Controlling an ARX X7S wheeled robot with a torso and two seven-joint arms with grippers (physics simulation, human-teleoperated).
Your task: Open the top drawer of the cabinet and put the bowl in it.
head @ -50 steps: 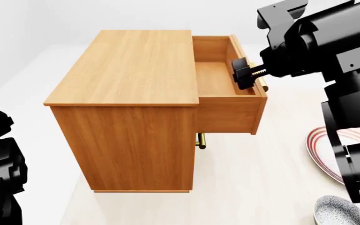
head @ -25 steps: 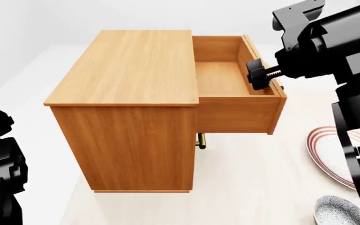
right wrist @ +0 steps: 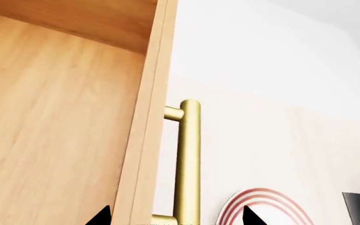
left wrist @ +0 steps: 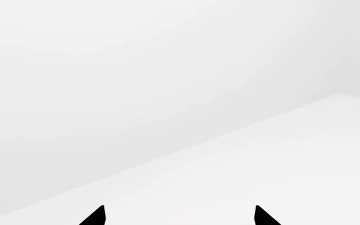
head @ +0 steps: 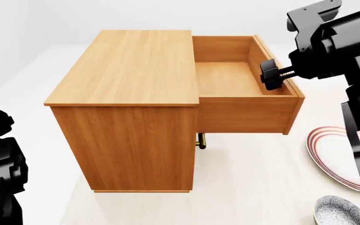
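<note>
Clearly the shallow orange-brown wooden top drawer (head: 243, 89) stands well out of the boxy orange-brown cabinet (head: 130, 103), its bare floor open to the head view. The black right gripper (head: 271, 76) sits at the drawer's front edge, and the right wrist view shows its two finger tips either side of the brass bar handle (right wrist: 186, 164), wide apart and not clamped on that bar, one of them inside the drawer behind its front panel. The black left gripper (left wrist: 178, 216) shows only two well-separated tips against blank white, so it is apart and holds nothing.

The small round bowl with the blue-grey speckled pattern (head: 337, 212) rests on the pale worktop (head: 255, 178) at the near right, just beside the flat red-ringed white plate (head: 330, 154) and well apart from the drawer.

Risks, as I judge them: further pulling could drag the drawer off its runners or shift the cabinet. Moving the right gripper away carelessly might nudge the drawer inward. Reaching for the bowl, the right arm could clip the plate or the drawer's projecting corner.
</note>
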